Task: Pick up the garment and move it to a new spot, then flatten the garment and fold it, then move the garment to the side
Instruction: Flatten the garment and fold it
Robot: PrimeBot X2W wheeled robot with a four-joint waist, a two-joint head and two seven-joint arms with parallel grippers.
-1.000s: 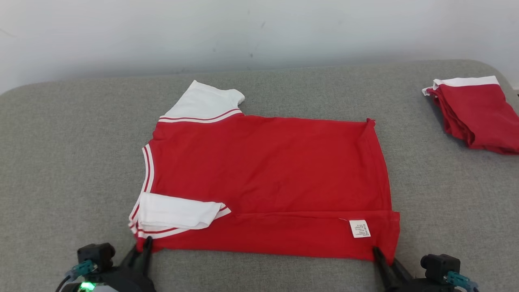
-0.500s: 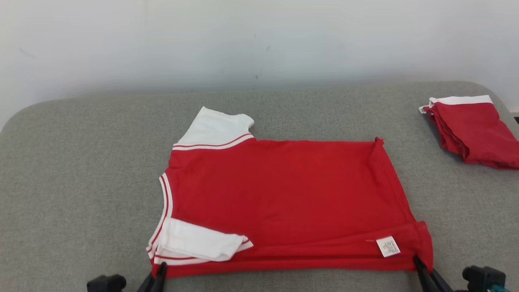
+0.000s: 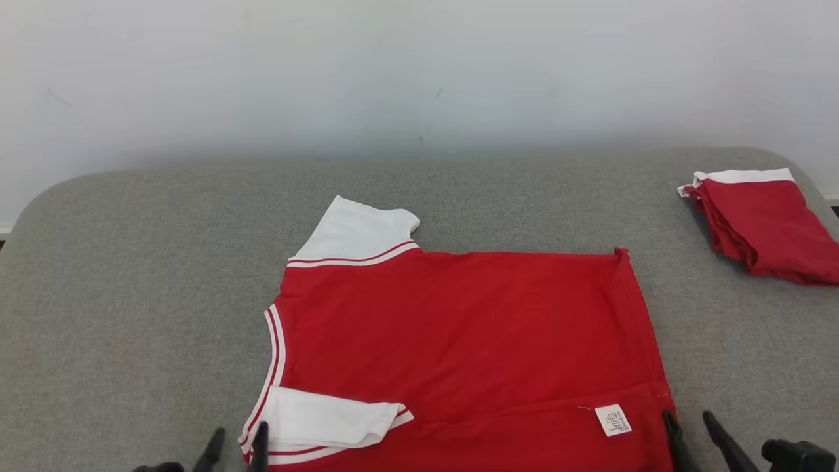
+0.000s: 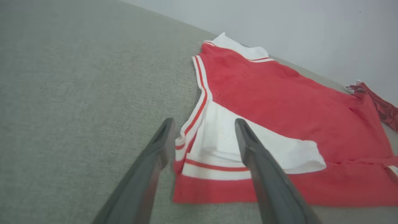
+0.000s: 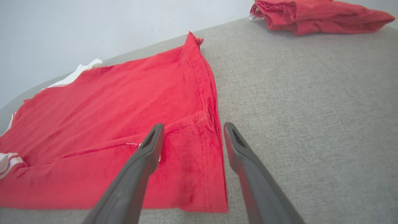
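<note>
Garment (image 3: pixel 472 341) flat, folded pile (image 3: pixel 767 223) well apart

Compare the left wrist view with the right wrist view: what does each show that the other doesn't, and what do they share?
Left wrist view: the open left gripper over the shoulder corner, with the folded white sleeve and striped neckline in full. Right wrist view: the open right gripper over the hem corner. Both: the red garment on the grey surface, its far white sleeve, the folded red pile and the pale wall.
</note>
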